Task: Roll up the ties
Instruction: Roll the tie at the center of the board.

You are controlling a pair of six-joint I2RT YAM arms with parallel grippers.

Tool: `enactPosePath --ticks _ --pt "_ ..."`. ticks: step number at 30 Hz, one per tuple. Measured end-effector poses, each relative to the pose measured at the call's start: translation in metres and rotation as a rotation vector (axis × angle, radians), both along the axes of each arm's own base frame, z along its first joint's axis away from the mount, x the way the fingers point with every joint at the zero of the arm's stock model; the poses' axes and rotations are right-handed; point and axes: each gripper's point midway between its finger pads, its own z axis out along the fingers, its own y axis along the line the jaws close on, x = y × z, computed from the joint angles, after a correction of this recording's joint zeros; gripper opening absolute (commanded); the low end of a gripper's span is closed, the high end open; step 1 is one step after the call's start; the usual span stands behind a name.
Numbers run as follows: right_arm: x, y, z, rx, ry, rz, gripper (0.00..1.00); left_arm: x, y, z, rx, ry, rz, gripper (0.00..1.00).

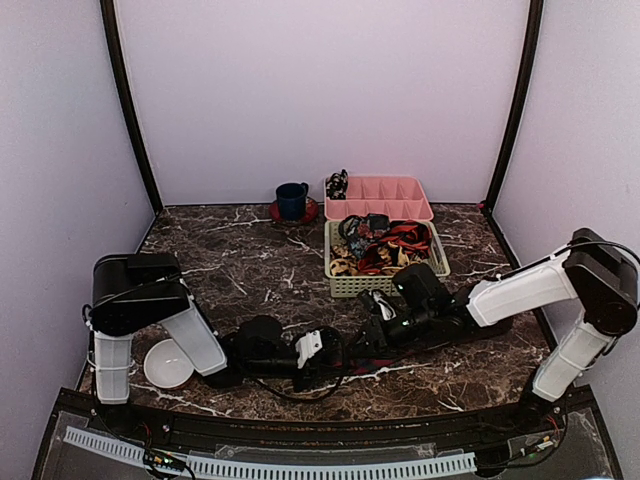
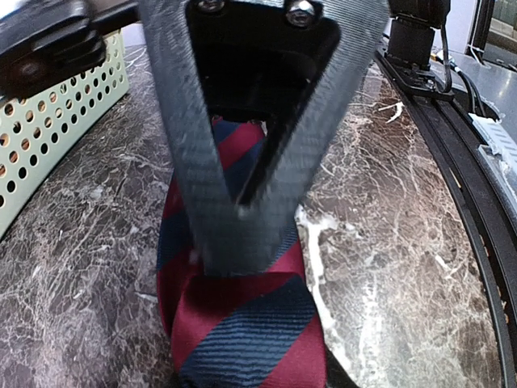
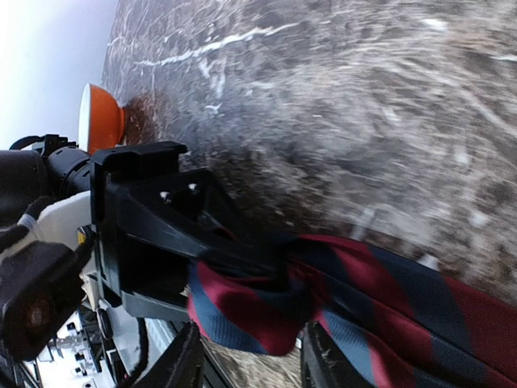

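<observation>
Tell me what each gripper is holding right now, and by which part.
The left gripper pinches the red-and-navy striped tie across its width, at a folded stretch lying on the table. The right gripper straddles the tie, jaws open, gripping nothing.

A blue mug [image 1: 292, 199] stands beside a pink tray [image 1: 380, 197] behind a green basket [image 1: 387, 283].

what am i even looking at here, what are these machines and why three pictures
Two robot arms are bolted at the table's near edge. One picture looks down from above; the other two come from cameras on each wrist. On the marble table sit a green basket of ties, a pink tray, a blue mug and a white bowl. The left gripper has its fingers closed on a red-and-navy striped tie. The right gripper sits beside that tie's folded end, jaws apart.
</observation>
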Motion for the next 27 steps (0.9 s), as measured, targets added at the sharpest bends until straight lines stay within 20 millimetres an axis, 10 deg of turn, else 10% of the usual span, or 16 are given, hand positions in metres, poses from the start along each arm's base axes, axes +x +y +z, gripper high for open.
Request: enactPosePath --ticks 9,14,21,27 --pt "-0.004 0.018 -0.016 -0.067 0.034 0.04 0.0 -0.001 0.002 -0.004 0.028 -0.001 -0.003 0.33" --pt "-0.004 0.02 -0.015 -0.069 0.024 0.05 0.0 0.0 0.002 -0.004 0.033 -0.003 -0.002 0.42" --pt "-0.001 0.011 -0.023 -0.053 0.012 0.029 0.0 -0.002 0.006 -0.006 0.042 0.011 -0.005 0.8" --pt "0.002 -0.001 -0.033 -0.046 0.005 0.006 0.0 -0.005 0.015 -0.005 0.017 0.044 0.011 0.84"
